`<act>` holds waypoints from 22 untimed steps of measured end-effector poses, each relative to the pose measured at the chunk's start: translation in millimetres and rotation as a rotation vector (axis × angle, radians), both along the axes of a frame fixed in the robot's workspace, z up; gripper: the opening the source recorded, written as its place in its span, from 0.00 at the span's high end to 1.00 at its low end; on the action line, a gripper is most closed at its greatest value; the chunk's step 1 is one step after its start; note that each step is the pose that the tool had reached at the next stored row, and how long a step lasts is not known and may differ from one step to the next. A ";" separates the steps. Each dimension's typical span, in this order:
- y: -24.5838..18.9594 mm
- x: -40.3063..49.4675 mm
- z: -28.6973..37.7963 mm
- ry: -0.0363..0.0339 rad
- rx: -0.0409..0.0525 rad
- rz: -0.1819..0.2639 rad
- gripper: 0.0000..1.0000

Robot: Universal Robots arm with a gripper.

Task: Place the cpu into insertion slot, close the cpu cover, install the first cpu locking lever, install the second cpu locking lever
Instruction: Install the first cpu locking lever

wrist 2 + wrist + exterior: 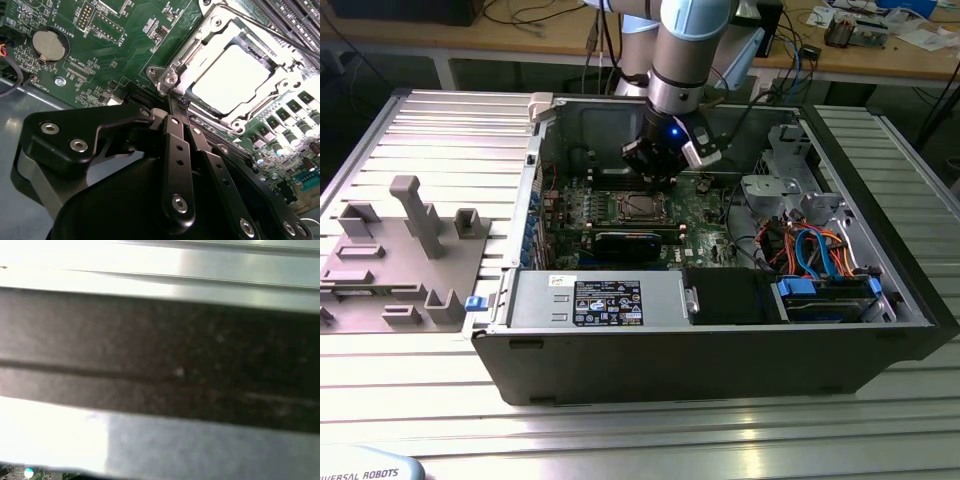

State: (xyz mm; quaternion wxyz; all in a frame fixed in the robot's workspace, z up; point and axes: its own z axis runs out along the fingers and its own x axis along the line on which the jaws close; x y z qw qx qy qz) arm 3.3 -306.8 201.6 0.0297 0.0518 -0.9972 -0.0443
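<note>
Gripper (178, 102) fingers pressed together, holding nothing, tips just beside corner of cpu cover (200, 55); cpu (231, 79) seated in insertion slot (641, 207), beyond tips.

- Green circuit board (125, 35) with white print.
- Silvery-grey cpu (230, 80), glaring white.
- Grey metal cpu cover (200, 45).
- Black gripper (179, 107).
- Blue and orange cables (815, 250), right of frame.
</note>
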 end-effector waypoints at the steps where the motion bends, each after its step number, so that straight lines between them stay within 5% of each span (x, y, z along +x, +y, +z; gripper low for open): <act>1: 0.0 0.0 0.0 -0.0001 0.0022 0.000 0.89; 9: -0.2 0.1 9.4 -0.0002 0.0071 0.000 0.89; 11: -4.2 0.1 10.0 -0.0002 0.0072 0.000 0.89; 16: -24.1 0.1 10.0 -0.0002 0.0072 0.000 0.89; 19: -30.2 0.1 10.0 -0.0002 0.0062 0.000 0.89; 22: -33.6 0.0 10.0 -0.0002 -0.0128 0.000 0.89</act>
